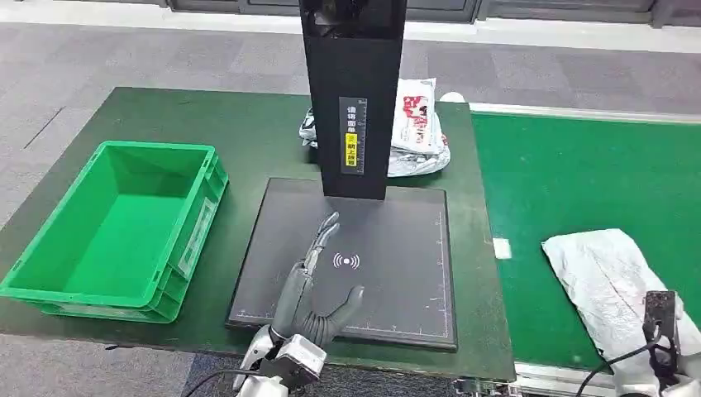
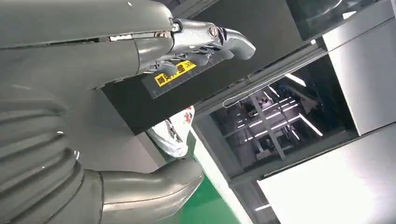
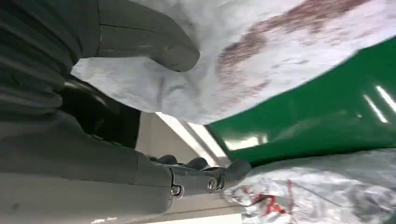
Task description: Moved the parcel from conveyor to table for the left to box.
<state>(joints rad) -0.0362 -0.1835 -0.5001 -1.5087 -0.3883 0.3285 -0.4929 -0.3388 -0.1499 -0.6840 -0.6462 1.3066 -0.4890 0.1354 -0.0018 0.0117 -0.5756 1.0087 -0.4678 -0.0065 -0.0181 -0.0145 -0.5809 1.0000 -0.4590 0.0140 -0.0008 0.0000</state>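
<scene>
The right hand (image 1: 661, 347) is reaching at the parcel (image 1: 608, 277) lying on the green conveyor (image 1: 579, 165). In the right wrist view its thumb (image 3: 140, 42) is lying over the white wrapping while its fingers (image 3: 205, 175) are curving beneath, apparently closing for a lift, though I cannot tell whether the grip is firm. The left hand (image 1: 318, 285) is hovering over the dark scanner pad (image 1: 397, 273) on the counter (image 1: 248, 132), fingers spread and holding nothing, probably waiting to receive. Beside those fingers the green box (image 1: 116, 227) is standing ready. Beyond them, behind the black post (image 1: 354, 91), more parcels (image 1: 417, 128) are lying piled.
</scene>
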